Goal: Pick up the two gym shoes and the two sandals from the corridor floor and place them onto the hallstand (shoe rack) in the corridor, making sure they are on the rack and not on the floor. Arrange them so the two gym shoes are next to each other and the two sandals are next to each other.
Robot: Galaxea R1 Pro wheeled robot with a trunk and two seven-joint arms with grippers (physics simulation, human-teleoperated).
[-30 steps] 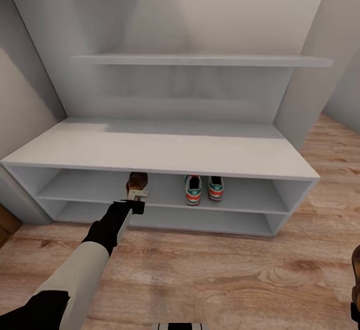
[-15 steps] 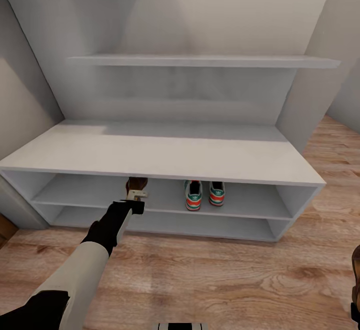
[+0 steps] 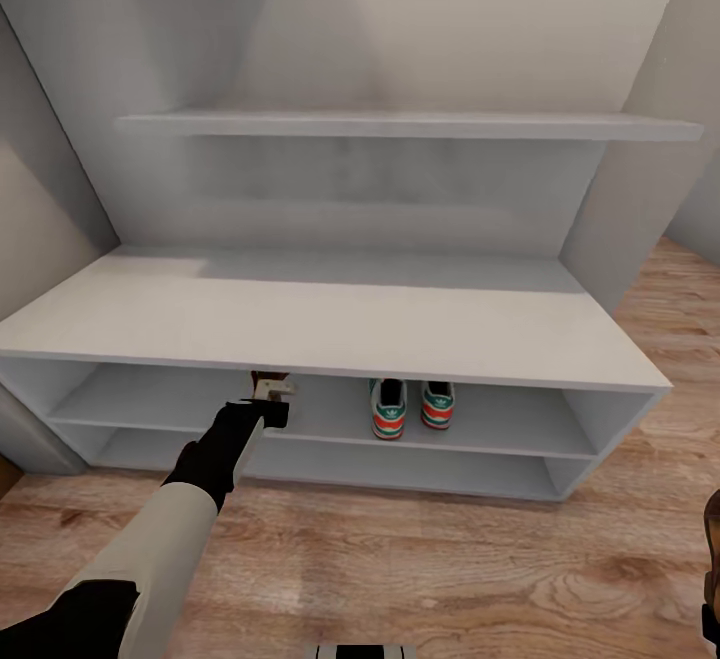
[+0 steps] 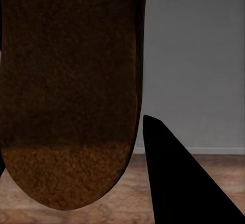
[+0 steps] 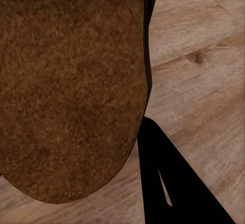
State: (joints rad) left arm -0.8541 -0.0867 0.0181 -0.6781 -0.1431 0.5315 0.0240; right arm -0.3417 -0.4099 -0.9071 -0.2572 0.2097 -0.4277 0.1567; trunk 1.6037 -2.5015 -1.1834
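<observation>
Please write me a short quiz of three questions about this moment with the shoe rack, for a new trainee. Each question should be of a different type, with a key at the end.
1. True or false: the two gym shoes stand side by side on the upper open shelf of the rack.
2. Multiple choice: what does the left gripper hold at the shelf? A) a gym shoe B) a sandal C) nothing
3. Fill in: in the right wrist view, the second sandal hangs over the ____ floor.

Key: 1 true; 2 B; 3 wood
</observation>
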